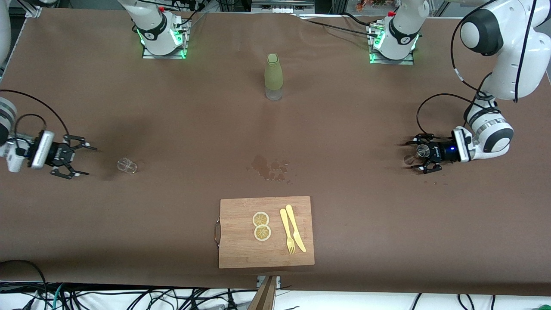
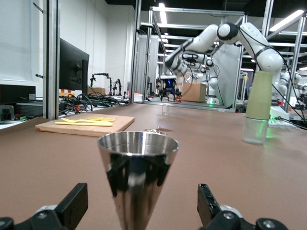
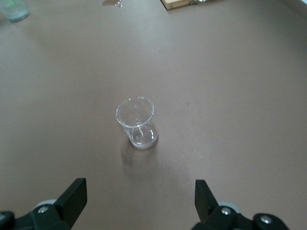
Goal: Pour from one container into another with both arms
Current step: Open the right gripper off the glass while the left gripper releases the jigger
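A: Left gripper (image 1: 416, 156), state?
B: Black fingers spread wide, low at the left arm's end of the brown table (image 1: 344, 129). The small shiny steel hourglass-shaped jigger (image 2: 137, 179) stands upright between them; in the left wrist view both fingers stand clear of it. Released.

A: Right gripper (image 1: 79, 160)?
B: Also splayed, holding nothing, at the right arm's end. The tiny clear glass cup (image 1: 127, 165) stands on the table just off its fingertips, apart from them.

A: Middle of the table?
B: Bamboo cutting board (image 1: 241, 254) at six o'clock from the olive-green bottle with a clear base (image 1: 273, 76), carrying two lemon slices (image 1: 261, 226), a yellow plastic knife (image 1: 295, 227) and fork (image 1: 286, 231). Dark wet stain (image 1: 271, 168) between bottle and board.
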{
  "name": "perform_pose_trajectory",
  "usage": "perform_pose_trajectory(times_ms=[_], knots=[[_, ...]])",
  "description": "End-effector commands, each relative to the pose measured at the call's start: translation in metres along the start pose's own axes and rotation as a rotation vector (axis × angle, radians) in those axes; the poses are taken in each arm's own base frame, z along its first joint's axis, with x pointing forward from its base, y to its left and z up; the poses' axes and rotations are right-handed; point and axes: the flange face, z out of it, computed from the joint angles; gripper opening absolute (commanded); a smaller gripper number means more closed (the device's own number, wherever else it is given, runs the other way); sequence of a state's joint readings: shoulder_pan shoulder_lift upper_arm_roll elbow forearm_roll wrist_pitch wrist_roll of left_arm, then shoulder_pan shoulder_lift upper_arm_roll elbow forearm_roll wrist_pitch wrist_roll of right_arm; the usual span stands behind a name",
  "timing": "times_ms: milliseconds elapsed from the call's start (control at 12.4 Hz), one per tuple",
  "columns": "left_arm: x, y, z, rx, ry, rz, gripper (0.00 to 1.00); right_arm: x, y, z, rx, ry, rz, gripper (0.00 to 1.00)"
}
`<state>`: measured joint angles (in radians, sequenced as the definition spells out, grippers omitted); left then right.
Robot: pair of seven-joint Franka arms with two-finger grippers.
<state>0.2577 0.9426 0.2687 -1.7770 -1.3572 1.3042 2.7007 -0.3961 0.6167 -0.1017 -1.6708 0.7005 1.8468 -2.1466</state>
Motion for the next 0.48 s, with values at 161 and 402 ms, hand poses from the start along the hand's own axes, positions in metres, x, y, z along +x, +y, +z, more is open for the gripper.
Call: perform_pose_trajectory(times_ms=[161, 402], knots=[[0.021, -0.015, -0.058, -0.061, -0.094, 0.013, 1.0, 0.094, -0.018, -0.057, -0.063, -0.283, 0.194, 1.0], [0.049, -0.027, -0.099, -0.11, -0.197, -0.04, 1.0, 0.141, -0.035, -0.067, -0.114, -0.398, 0.372, 1.0]])
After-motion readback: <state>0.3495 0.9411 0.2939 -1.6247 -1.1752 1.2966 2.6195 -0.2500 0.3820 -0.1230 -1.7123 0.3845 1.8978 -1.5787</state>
